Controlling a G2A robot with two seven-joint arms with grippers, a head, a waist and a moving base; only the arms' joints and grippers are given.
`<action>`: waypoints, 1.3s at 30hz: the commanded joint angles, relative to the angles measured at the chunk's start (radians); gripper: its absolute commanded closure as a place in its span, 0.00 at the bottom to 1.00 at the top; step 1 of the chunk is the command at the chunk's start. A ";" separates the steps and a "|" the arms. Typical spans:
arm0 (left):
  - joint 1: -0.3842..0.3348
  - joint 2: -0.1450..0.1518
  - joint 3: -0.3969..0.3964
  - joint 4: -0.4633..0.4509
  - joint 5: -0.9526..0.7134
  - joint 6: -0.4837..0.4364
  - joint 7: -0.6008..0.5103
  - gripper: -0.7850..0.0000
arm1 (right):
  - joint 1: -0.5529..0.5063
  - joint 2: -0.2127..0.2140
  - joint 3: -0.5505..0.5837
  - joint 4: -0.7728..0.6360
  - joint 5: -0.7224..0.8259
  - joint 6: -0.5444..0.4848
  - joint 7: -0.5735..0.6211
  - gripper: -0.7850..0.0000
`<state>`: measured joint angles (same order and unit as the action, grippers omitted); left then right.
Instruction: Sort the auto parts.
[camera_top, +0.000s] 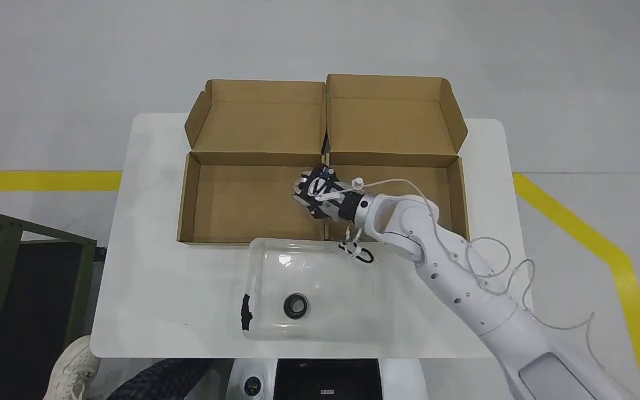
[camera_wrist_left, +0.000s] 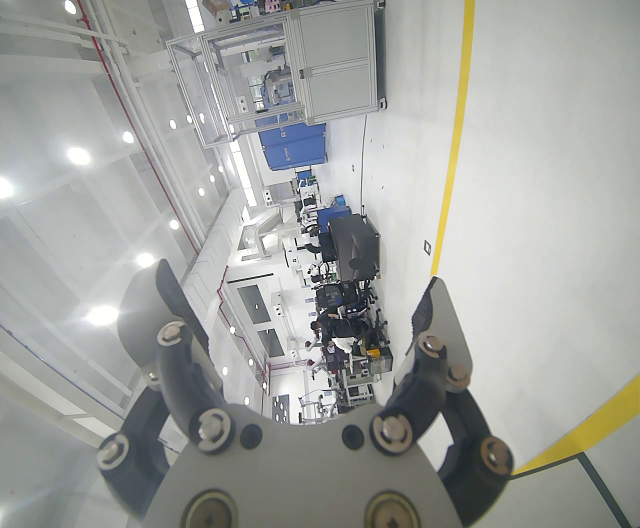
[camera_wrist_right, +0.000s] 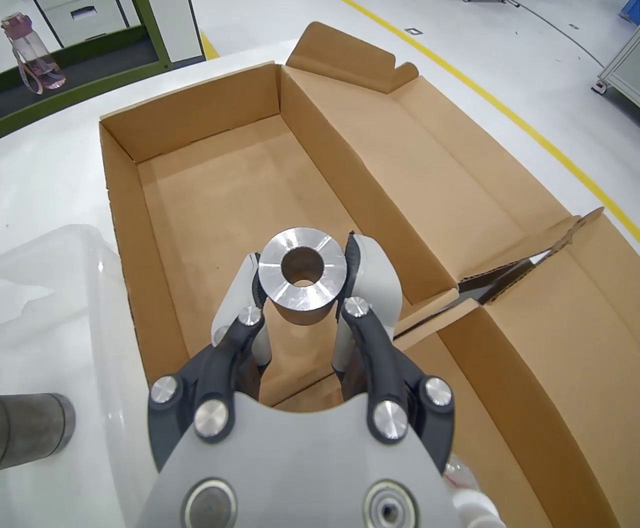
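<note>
R gripper (camera_wrist_right: 305, 263) clamped on metal sleeve (camera_wrist_right: 302, 295), hanging over cardboard box (camera_wrist_right: 200, 210) floor, its wall just beside. Risk: smooth part slips, or clips wall on release. L gripper (camera_wrist_left: 300, 287) apart, empty.

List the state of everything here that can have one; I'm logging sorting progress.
Silver bored metal cylinder, gripped, held above the boxes.
Right claw, shut on the cylinder.
Left claw, open, holding nothing.
Left brown cardboard box, lid open.
Right brown cardboard box, lid open.
Clear plastic bin, uncovered.
Dark metal ring, resting in the bin.
</note>
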<state>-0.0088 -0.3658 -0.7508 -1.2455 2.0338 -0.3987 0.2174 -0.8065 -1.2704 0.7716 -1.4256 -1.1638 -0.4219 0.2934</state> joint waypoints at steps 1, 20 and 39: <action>0.000 0.000 0.000 0.000 0.000 0.000 0.000 0.00 | 0.016 -0.008 -0.012 0.021 -0.002 0.006 0.006 1.00; 0.000 0.000 0.000 0.000 0.000 0.000 0.000 0.00 | 0.113 -0.081 -0.095 0.175 -0.044 0.064 0.042 0.82; 0.000 0.000 0.000 0.000 0.000 0.000 0.000 0.00 | 0.131 -0.119 -0.104 0.206 -0.086 0.061 0.082 0.67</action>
<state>-0.0088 -0.3658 -0.7508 -1.2455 2.0338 -0.3987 0.2174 -0.6756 -1.3887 0.6660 -1.2202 -1.2484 -0.3604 0.3750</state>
